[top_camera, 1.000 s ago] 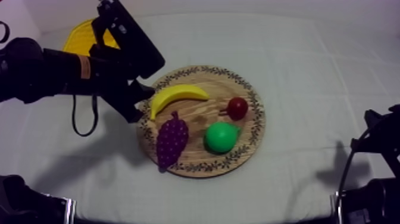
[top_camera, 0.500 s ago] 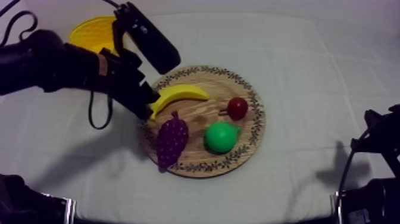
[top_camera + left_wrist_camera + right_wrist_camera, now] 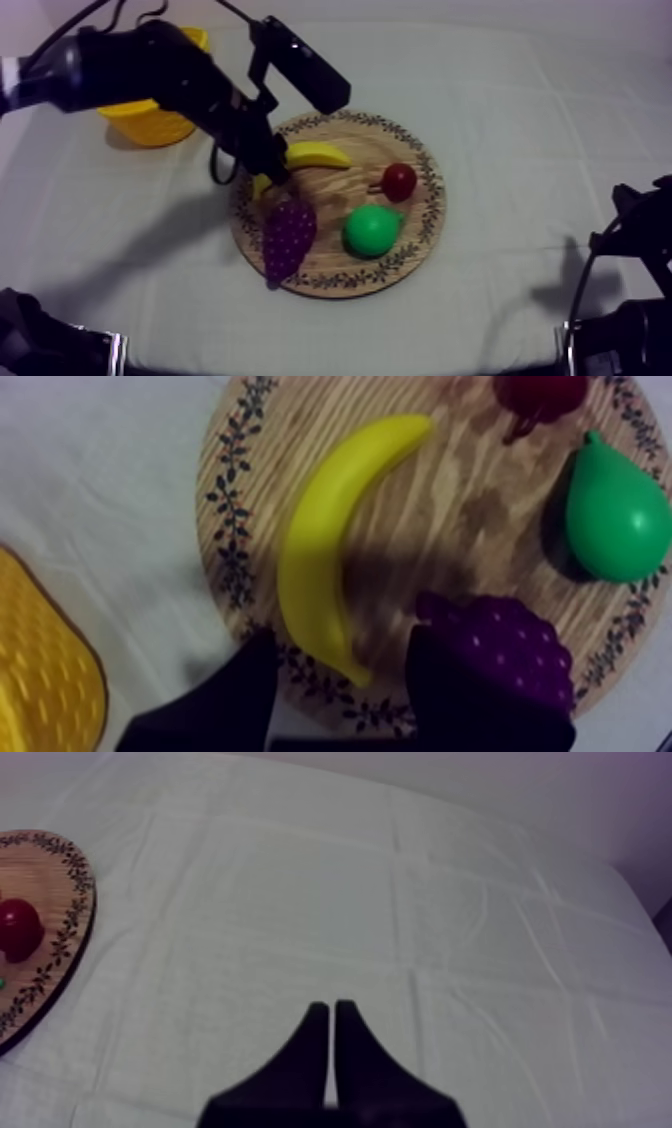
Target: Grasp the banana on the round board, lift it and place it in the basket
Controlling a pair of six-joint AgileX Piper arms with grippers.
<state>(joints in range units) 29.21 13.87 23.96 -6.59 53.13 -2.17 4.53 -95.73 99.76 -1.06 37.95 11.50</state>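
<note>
Right now the left gripper [image 3: 346, 638] is hovering low over the wooden board [image 3: 440, 506], with its two black fingers standing apart and clamped on nothing. The banana [image 3: 318, 546] is lying flat on the board near the patterned rim. One end is pointing toward the small red fruit [image 3: 399, 181], and the other end is sitting between the open fingers in the left wrist view. Neither finger is touching the banana yet. The bunch of grapes [image 3: 500, 651] is lying just beside one finger, and the pear [image 3: 615, 511] is resting farther across the board. The yellow basket [image 3: 150, 120] is standing on the cloth off the board, on the left arm's side of the table and well apart from the banana.

By the look of it, the step in hand is the approach for the grasp, so the banana is not yet picked up and most of the task is waiting. The next move is probably calling for the fingers to settle around the banana and close across its width. A hold nearer its middle would likely be steadier, since a grip at the tip may let it swing. The grapes are also close enough to be nudged.

The right gripper [image 3: 332, 1014] is resting low over bare cloth beside the board, with its fingers lying together.
</note>
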